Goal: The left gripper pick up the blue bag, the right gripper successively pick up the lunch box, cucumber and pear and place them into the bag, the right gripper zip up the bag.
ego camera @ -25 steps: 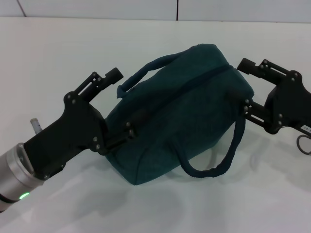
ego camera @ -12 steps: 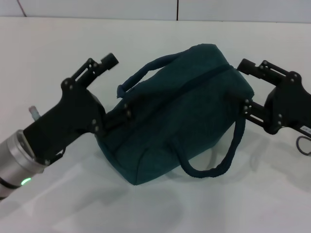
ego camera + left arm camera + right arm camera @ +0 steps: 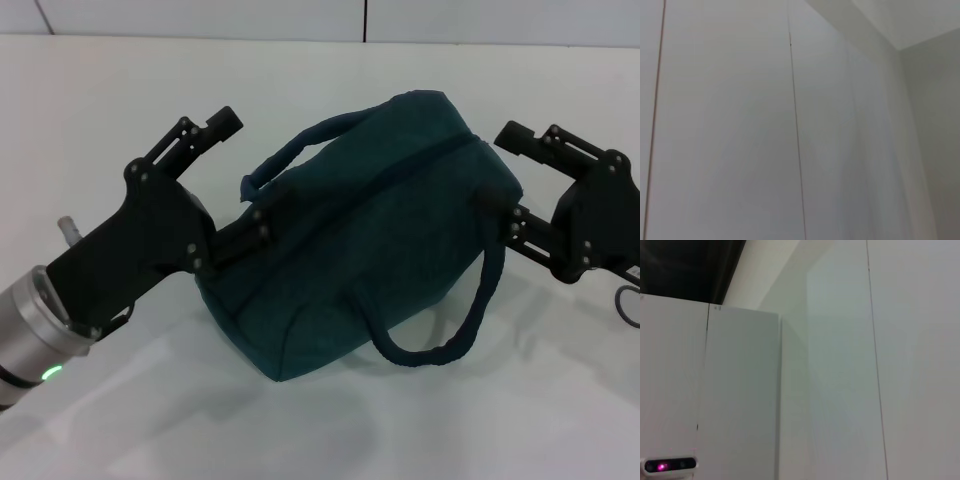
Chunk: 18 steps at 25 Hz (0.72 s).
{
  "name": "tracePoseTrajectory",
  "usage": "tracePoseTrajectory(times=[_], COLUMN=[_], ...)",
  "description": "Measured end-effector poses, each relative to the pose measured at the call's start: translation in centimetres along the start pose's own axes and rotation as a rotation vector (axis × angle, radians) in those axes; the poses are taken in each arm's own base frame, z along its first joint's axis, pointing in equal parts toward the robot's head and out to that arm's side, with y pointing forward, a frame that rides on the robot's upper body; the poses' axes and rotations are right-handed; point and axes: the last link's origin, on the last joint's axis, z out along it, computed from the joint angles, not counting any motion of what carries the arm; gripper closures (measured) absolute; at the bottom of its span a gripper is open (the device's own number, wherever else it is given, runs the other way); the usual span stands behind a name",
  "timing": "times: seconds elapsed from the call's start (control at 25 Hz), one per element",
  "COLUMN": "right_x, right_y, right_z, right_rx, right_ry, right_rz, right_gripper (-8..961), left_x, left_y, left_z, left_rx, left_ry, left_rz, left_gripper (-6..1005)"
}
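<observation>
Both pincers flank the blue bag (image 3: 370,235), which lies on its side on the white table (image 3: 120,120) with its zipper seam running along the top. On the left, the left gripper (image 3: 245,175) has its fingers spread wide: the far one sticks up free of the fabric, the near one hovers over the bag's left end. Against a second ago it sits a little farther from the robot, and the bag's left end looks unchanged. On the right, the right gripper (image 3: 500,170) also stands spread, its near finger hovering over the bag's right end by the near handle (image 3: 460,330); it has shifted slightly rightward. Both wrist views show pale walls.
</observation>
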Motion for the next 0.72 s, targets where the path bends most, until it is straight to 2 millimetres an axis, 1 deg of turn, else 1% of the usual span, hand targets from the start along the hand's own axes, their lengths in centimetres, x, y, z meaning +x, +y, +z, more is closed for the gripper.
tracePoseTrajectory(times=[0.72], right_x=[-0.11], right_y=[-0.02], right_z=[-0.01], right_rx=[0.007], right_ry=[-0.011], right_rz=[-0.003], right_gripper=[352], left_x=[-0.10], left_y=[0.41], left_z=[-0.29], left_rx=[0.010], left_ry=[0.003], left_rz=[0.016], left_gripper=[166])
